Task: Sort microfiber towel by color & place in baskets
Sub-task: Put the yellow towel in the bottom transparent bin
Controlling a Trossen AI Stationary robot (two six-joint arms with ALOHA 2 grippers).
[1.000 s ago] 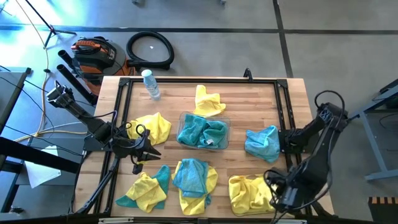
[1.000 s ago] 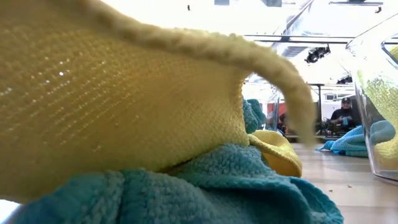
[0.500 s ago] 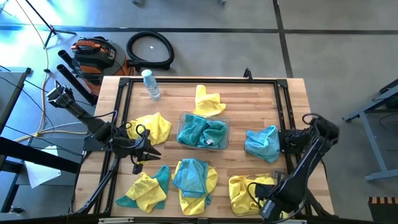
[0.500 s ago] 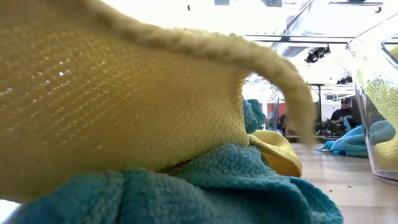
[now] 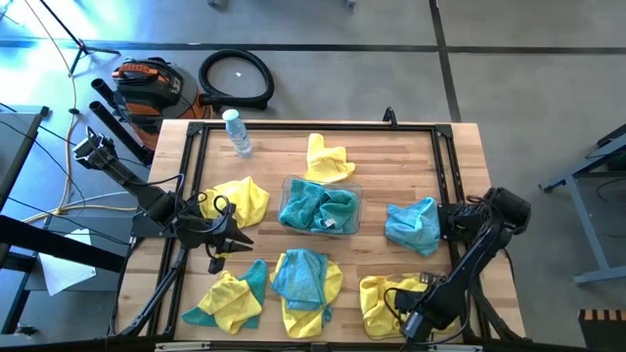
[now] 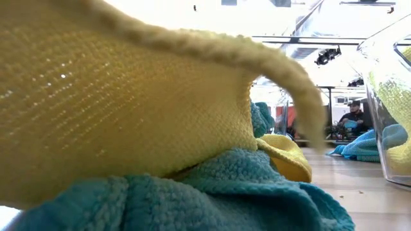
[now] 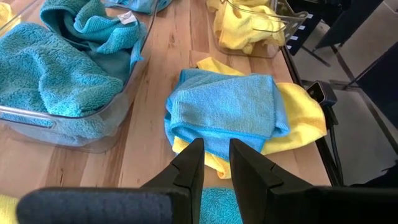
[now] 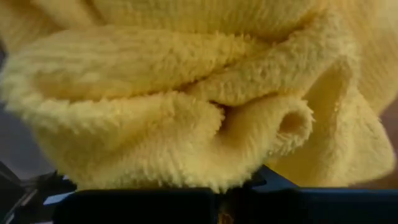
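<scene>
The high view shows one clear basket (image 5: 320, 205) mid-table, filled with teal towels. The other basket (image 5: 377, 311), at the near right, holds yellow towels. Loose towels lie flat on the wood: a yellow one (image 5: 328, 156), a second yellow one (image 5: 240, 200), a teal one (image 5: 413, 225), a yellow-and-teal pair (image 5: 230, 298), and a teal one on yellow (image 5: 305, 279). My left gripper (image 5: 233, 240) waits open at the table's left, touching nothing. My right gripper (image 5: 413, 323) is down at the yellow basket. In its wrist view a bunched yellow towel (image 8: 186, 93) hides the fingers.
A clear plastic bottle (image 5: 237, 132) lies at the far left corner. A black frame (image 5: 313, 127) runs along the table's edges. Bare wood shows between the towels at the far right. In the low view a yellow cloth (image 6: 115, 96) over teal blocks most sight; a person (image 6: 353, 117) sits far behind.
My right arm has folded lower. Its gripper has moved toward the near edge and a little to the left, down over the yellow basket. The left arm and the loose towels have kept still.
</scene>
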